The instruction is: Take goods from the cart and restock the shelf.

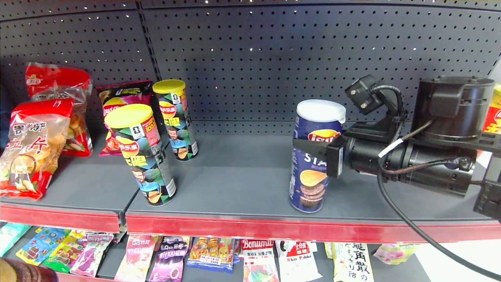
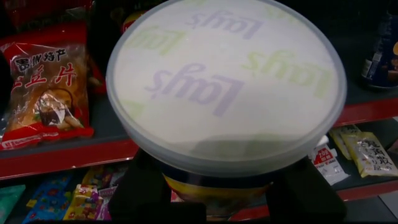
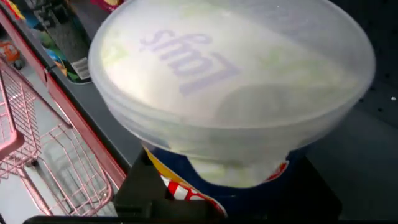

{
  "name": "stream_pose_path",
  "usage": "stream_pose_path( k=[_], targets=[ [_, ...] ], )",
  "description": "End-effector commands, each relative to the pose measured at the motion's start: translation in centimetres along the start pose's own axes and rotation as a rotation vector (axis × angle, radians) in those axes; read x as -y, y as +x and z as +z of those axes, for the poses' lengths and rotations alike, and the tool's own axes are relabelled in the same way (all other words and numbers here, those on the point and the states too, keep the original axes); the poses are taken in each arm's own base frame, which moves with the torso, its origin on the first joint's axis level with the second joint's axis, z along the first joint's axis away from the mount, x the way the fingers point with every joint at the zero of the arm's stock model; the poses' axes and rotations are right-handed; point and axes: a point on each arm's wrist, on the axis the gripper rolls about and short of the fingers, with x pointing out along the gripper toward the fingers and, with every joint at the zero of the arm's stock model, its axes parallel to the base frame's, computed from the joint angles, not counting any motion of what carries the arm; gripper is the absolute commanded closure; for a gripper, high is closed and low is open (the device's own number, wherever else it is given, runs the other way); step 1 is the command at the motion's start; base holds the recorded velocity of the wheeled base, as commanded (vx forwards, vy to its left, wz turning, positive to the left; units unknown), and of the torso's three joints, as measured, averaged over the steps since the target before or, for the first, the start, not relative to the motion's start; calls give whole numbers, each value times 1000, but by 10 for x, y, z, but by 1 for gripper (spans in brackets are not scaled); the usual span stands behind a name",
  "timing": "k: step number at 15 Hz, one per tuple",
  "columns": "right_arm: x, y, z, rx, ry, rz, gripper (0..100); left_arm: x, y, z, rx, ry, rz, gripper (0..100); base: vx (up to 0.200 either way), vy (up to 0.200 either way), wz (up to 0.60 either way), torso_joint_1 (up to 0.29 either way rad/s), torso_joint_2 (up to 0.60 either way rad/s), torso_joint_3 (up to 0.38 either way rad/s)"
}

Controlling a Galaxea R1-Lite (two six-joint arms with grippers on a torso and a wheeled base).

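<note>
Pinching upright blue can on shelf near front edge, right gripper, left gripper clamped around second can.

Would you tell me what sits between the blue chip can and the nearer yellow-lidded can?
Nothing; in the head view, the grey shelf between the blue chip can and the nearer yellow-lidded can is bare.
</note>
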Motion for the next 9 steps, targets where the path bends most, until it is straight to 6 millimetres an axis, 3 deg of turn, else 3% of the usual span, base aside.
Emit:
stream_pose_path(
  k=[1,9],
  targets=[
    [-2,-2,-6,-2,-4,5,100,0,0,0,0,0,0,100,0,0,0,0,0,0],
    [-2,-5,-17,0,-4,5,100,0,0,-2,-6,0,-2,100,0,0,0,0,0,0]
  ],
)
